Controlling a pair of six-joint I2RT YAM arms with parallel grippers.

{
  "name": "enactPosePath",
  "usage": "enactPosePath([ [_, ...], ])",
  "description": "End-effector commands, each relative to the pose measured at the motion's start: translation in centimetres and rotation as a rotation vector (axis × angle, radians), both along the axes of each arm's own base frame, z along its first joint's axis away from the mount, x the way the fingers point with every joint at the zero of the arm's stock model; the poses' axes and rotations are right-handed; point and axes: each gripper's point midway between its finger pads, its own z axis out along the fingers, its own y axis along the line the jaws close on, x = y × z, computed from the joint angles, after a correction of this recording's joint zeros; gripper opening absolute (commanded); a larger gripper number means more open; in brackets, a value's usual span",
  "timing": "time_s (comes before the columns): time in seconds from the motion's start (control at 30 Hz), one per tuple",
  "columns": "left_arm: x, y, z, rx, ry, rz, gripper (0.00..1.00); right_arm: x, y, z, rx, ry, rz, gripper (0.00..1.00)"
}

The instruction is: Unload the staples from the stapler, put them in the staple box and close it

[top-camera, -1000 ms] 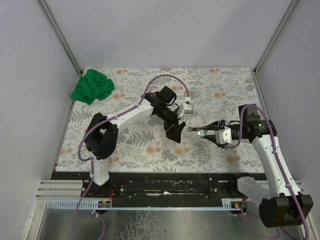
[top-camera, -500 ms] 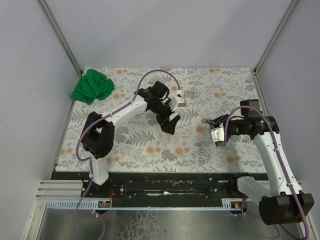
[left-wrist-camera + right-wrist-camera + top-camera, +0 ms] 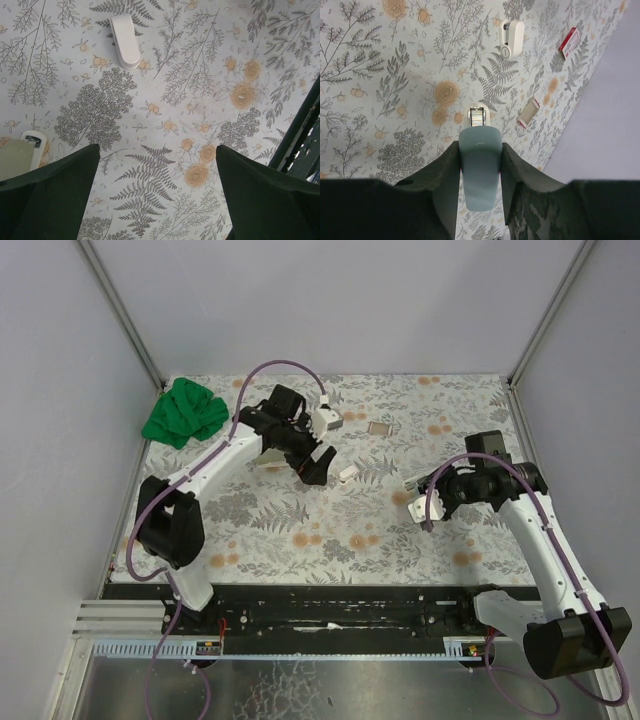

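My left fingers (image 3: 50, 195) back off, spread and empty; white piece (image 3: 125, 40) now lies mid tabletop (image 3: 380, 530); right fingers (image 3: 440, 185) stay clamped on stapler (image 3: 480, 150). Unloading looks underway.

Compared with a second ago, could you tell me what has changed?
The left gripper drew back toward the far left, away from the right gripper, and is open; a small white piece now lies on the table. The right gripper stays shut on the stapler; the green cloth is unmoved.

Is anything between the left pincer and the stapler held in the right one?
Nothing blocking. The stapler is clamped in the right pincer; only a small white piece lies flat on the table between it and the open left pincer.
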Motion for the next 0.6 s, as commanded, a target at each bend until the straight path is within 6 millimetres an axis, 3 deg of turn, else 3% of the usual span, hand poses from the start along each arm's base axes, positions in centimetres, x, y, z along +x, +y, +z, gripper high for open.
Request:
enactPosePath([
  [0.0, -0.8, -1.4, 1.4, -0.065, 0.008, -0.014, 1.0, 0.4, 2.1, 2.3, 0.065, -0.055, 0.052, 0.0],
  [0.27, -0.2, -6.2, 3.3, -0.127, 0.01, -0.055, 1.0, -0.6, 6.3, 2.9, 0.269, -0.027, 0.136, 0.0],
  [0.47, -2.4, -11.3, 3.6, -0.188, 0.07, -0.172, 1.0, -2.8, 8.0, 3.5, 0.389, 0.048, 0.219, 0.0],
  [0.57, -3.6, -12.6, 3.6, -0.223, 0.112, -0.228, 1.0, -3.8, 8.4, 3.8, 0.434, 0.073, 0.244, 0.0],
])
